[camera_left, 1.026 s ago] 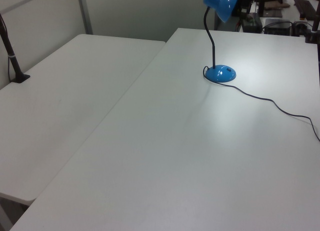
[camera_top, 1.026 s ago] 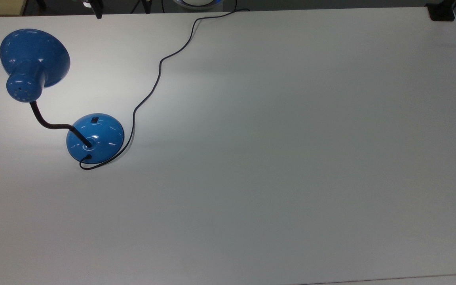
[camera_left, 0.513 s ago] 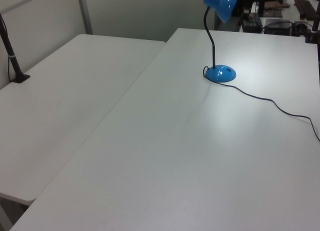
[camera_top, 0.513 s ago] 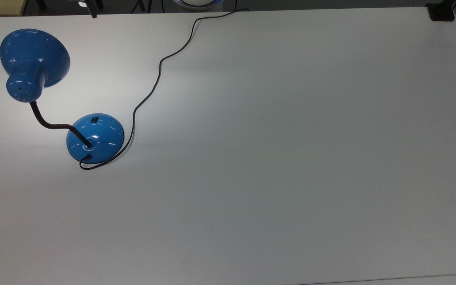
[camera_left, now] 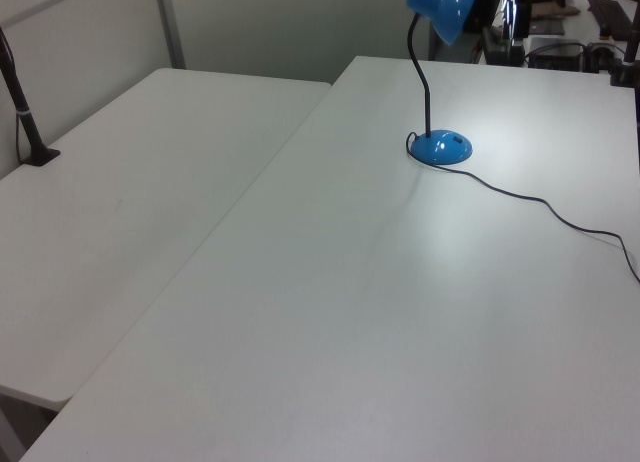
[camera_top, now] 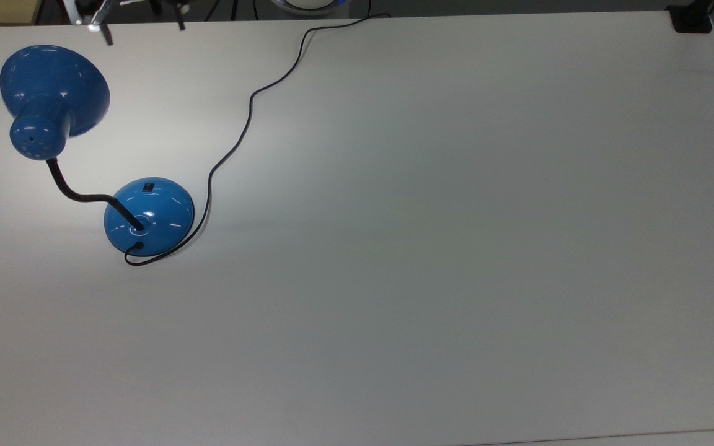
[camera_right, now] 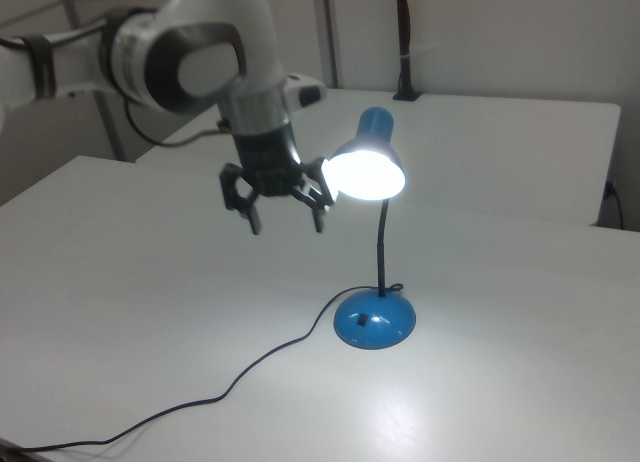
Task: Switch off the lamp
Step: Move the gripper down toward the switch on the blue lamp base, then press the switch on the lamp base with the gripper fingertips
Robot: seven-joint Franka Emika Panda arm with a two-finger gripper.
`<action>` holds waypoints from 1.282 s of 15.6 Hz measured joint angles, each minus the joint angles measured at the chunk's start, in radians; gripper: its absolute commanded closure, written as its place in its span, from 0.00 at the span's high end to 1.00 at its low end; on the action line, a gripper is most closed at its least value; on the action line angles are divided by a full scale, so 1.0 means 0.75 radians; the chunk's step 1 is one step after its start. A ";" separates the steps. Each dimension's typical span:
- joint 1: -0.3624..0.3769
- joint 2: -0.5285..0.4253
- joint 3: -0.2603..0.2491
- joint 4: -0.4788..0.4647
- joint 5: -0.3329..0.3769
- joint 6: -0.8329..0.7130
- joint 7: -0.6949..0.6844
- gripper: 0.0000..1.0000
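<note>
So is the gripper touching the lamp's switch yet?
Apart. The right view shows the gripper hanging open high beside the shade, well above the switch on the base.

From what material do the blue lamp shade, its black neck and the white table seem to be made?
Blue lamp shade: probably painted metal, since its glossy surface carries sharp highlights. Black neck: a flexible tube, bent in a curve; material unclear. White table: a smooth matte top, perhaps laminate or plastic, giving only soft reflections.

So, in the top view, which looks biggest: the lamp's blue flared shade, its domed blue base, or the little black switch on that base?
Largest to smallest in the top view:
1. Blue flared shade, though it sits higher, nearer the camera, which may exaggerate it.
2. Domed blue base.
3. Small black switch, clearly smallest.
</note>
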 measured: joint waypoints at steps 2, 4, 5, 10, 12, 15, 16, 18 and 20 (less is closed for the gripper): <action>-0.043 0.009 -0.003 -0.105 0.000 0.188 -0.010 0.23; -0.078 0.026 -0.004 -0.193 0.000 0.319 -0.011 0.00; -0.091 0.039 -0.004 -0.220 0.005 0.363 -0.011 0.00; -0.119 0.130 -0.005 -0.272 0.101 0.547 -0.011 0.00; -0.123 0.164 -0.005 -0.312 0.158 0.659 -0.011 0.00; -0.126 0.211 -0.005 -0.365 0.215 0.791 -0.011 0.00; -0.126 0.226 -0.005 -0.374 0.219 0.815 -0.011 0.00; -0.126 0.258 -0.005 -0.380 0.225 0.865 -0.011 0.00; -0.126 0.291 -0.005 -0.381 0.254 0.921 -0.011 0.00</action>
